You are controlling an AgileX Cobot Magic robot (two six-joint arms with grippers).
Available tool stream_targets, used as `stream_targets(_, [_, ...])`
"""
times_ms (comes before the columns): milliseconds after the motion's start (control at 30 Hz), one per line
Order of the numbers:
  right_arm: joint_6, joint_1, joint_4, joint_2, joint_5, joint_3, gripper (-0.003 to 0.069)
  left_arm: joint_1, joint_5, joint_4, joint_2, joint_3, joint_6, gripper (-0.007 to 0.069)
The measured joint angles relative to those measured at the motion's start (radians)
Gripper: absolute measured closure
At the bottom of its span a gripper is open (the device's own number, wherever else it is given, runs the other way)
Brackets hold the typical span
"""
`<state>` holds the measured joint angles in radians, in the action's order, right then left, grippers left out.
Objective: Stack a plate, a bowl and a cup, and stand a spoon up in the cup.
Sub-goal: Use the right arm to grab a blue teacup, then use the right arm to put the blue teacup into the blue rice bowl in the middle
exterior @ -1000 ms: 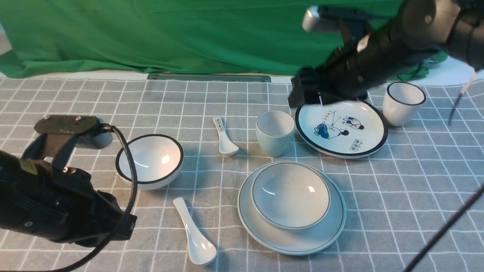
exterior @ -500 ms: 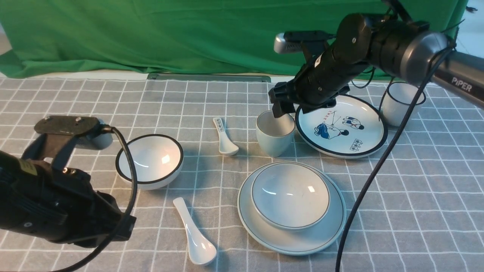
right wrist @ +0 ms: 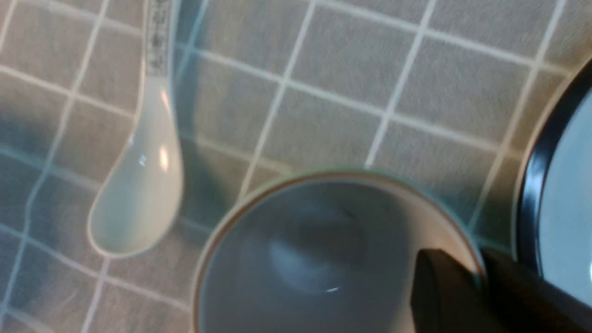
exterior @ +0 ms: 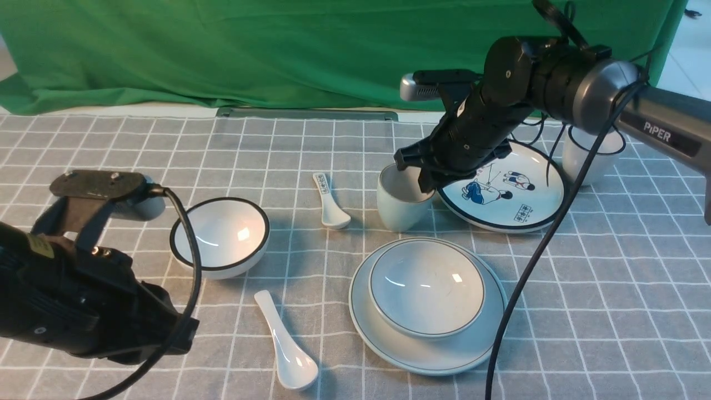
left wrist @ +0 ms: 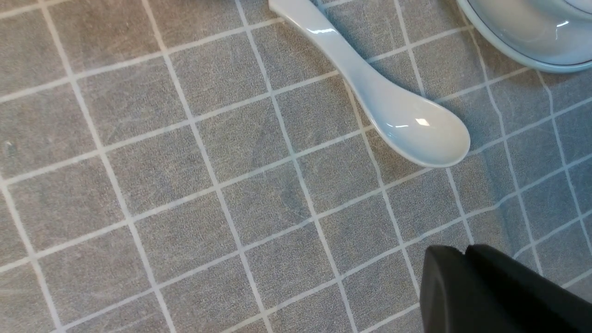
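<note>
Your right gripper point(exterior: 421, 176) pinches the cup point(exterior: 395, 206) at its rim, one finger inside. The cup stands on the desk point(exterior: 611, 266) behind the bowl point(exterior: 426, 289), which sits in the plate point(exterior: 373, 328). Your left gripper point(left wrist: 465, 259), near the spoon point(exterior: 286, 347), is clenched.

I am seeing a grey cloth point(exterior: 111, 144) crossed by white grid lines, a green backdrop point(exterior: 222, 50) filling the frame's top, and my black right gripper point(exterior: 414, 179) showing against the pale bluish-white cup point(exterior: 397, 214).

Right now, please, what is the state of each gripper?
Left gripper: closed, holding nothing.
Right gripper: closed on the rim of the cup, one finger inside, one outside.
</note>
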<state>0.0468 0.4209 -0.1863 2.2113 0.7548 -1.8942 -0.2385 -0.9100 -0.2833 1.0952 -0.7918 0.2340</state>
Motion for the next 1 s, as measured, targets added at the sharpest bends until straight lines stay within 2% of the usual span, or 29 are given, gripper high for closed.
stream_targets(200, [0.029, 0.000, 0.016, -0.093, 0.174, -0.087, 0.0571, 0.000, 0.000, 0.000, 0.000, 0.000, 0.000, 0.0607])
stream_targets(333, [0.047, 0.000, 0.015, -0.266, 0.374, -0.101, 0.0571, 0.000, 0.017, 0.000, 0.000, 0.000, 0.000, 0.0607])
stream_targets(567, [0.046, 0.062, 0.021, -0.371, 0.361, 0.133, 0.0571, 0.000, 0.062, -0.004, 0.000, 0.000, 0.001, 0.0607])
stream_targets(800, [0.043, 0.102, 0.036, -0.343, 0.174, 0.326, 0.0571, 0.000, 0.059, -0.004, 0.000, 0.000, 0.001, 0.0607])
stream_targets(1000, [0.038, 0.102, 0.050, -0.305, 0.114, 0.384, 0.0569, 0.000, 0.056, -0.004, 0.000, 0.000, 0.001, 0.0607])
